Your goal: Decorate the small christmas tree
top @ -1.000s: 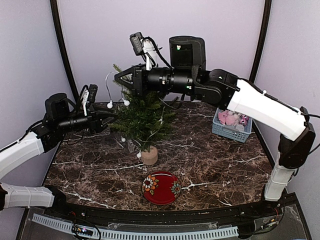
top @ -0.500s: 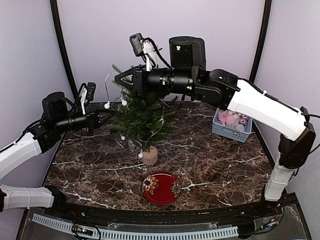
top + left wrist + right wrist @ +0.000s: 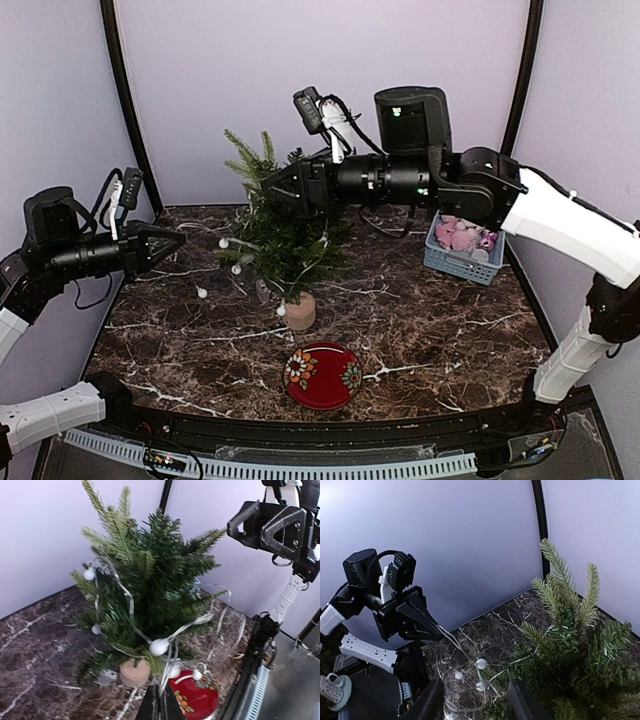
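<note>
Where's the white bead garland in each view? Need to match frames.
Top external: white bead garland left of centre, stretched from the left gripper to the small christmas tree.
Left wrist: garland bottom centre, rising from the gripper, draped across the tree.
Right wrist: garland lower centre, between left gripper tip and tree.
Shared landmark: the tree.
</note>
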Available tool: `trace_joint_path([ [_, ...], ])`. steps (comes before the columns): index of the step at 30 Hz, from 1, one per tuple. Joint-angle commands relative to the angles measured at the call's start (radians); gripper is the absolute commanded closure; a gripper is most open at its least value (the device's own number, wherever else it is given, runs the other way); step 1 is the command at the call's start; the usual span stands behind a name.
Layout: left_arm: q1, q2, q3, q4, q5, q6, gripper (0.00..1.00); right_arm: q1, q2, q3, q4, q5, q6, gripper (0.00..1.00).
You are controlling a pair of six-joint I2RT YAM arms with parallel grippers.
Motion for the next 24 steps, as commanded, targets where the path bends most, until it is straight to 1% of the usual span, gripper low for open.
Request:
trace_joint_path([
  [1, -0.003, 0.003, 0.070, -0.218, 0.259, -0.083, 1.00, 0.004, -0.113, -0.076, 0.021, 0.038, 0.012, 0.41],
  [3, -0.005, -0.002, 0.086, -0.203, 0.345, -0.137, 1.00, 0.004, -0.150, -0.118, 0.019, 0.048, 0.019, 0.32],
  [4, -0.006, -0.004, 0.090, -0.180, 0.365, -0.156, 1.00, 0.005, -0.171, -0.147, 0.029, 0.032, 0.021, 0.29],
  [6, -0.010, -0.009, 0.100, -0.124, 0.410, -0.211, 1.00, 0.011, -0.214, -0.219, 0.076, -0.031, 0.012, 0.28],
  [9, -0.023, 0.004, 0.103, -0.018, 0.429, -0.306, 1.00, 0.039, -0.270, -0.351, 0.207, -0.144, 0.019, 0.30],
  [10, -0.039, 0.009, 0.100, 0.039, 0.421, -0.339, 1.00, 0.057, -0.281, -0.389, 0.251, -0.162, 0.029, 0.30],
  [12, -0.078, 0.034, 0.106, 0.101, 0.380, -0.360, 1.00, 0.098, -0.286, -0.445, 0.327, -0.166, 0.048, 0.31],
  [14, -0.130, 0.075, 0.128, 0.130, 0.323, -0.363, 1.00, 0.143, -0.271, -0.480, 0.390, -0.131, 0.062, 0.35],
  [16, -0.199, 0.127, 0.153, 0.164, 0.238, -0.367, 1.00, 0.192, -0.248, -0.491, 0.423, -0.076, 0.054, 0.37],
  [19, -0.327, 0.214, 0.184, 0.222, 0.174, -0.376, 1.00, 0.238, -0.218, -0.500, 0.461, 0.029, 0.063, 0.38],
  [20, -0.346, 0.242, 0.196, 0.249, 0.148, -0.383, 1.00, 0.241, -0.211, -0.509, 0.473, 0.066, 0.074, 0.38],
  [22, -0.393, 0.275, 0.204, 0.293, 0.119, -0.404, 1.00, 0.243, -0.200, -0.530, 0.494, 0.121, 0.090, 0.34],
  [24, -0.430, 0.300, 0.201, 0.330, 0.098, -0.418, 1.00, 0.245, -0.190, -0.548, 0.508, 0.145, 0.093, 0.31],
])
